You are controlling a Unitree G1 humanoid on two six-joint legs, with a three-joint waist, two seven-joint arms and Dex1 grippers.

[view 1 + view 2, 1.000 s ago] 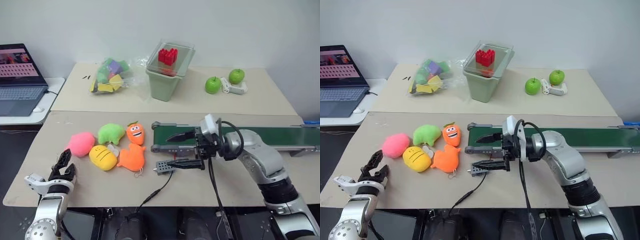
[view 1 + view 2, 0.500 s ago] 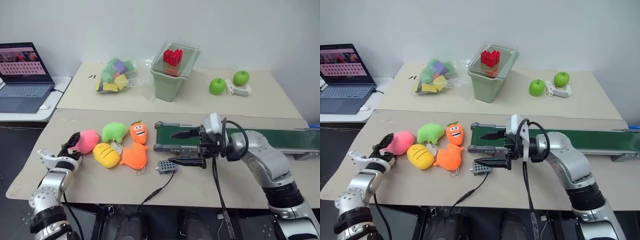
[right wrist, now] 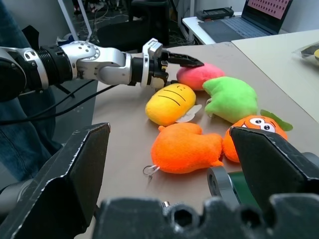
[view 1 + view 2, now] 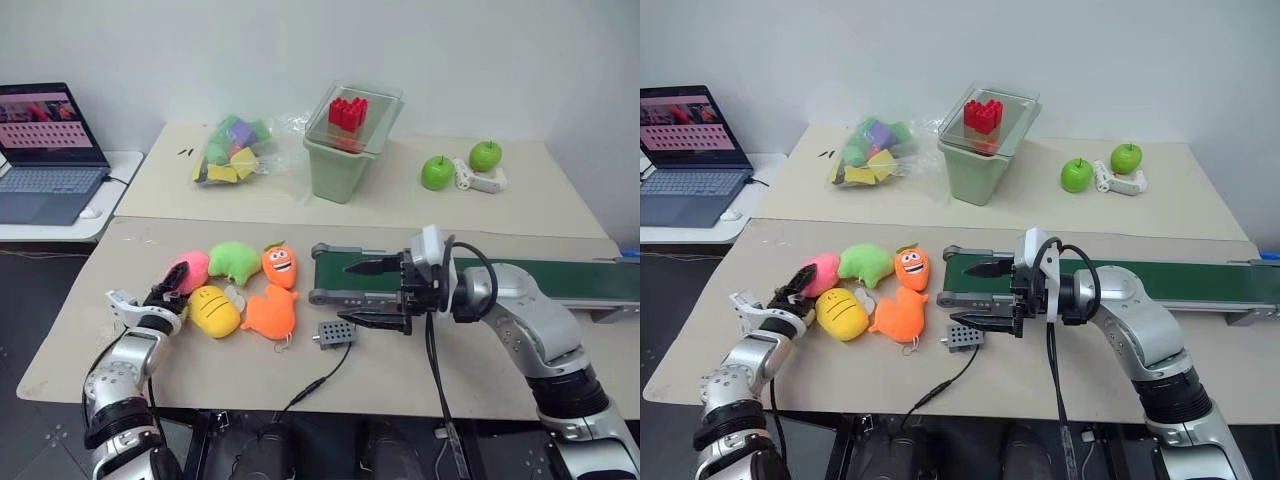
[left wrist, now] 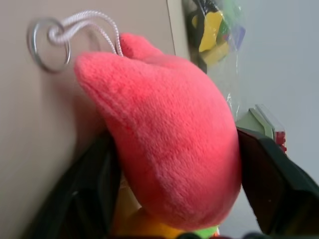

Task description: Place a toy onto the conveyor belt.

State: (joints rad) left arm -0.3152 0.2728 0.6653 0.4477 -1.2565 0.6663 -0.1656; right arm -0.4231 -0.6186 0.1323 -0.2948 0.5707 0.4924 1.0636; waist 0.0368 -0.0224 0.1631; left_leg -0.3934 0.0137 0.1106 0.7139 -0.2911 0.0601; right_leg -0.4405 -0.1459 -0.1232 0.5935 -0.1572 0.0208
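The pink toy (image 4: 188,273) lies on the beige tabletop (image 4: 130,340), well left of the conveyor belt (image 4: 560,280). The left gripper (image 4: 165,293) has a finger on each side of it, though I cannot tell if it is clamped. Between toy and belt sit the green plush (image 4: 234,262), yellow plush (image 4: 214,310) and two orange ones (image 4: 270,312). The right gripper (image 4: 368,293) hangs with fingers apart at the belt's left end. A laptop (image 4: 45,150) sits far left of the belt.
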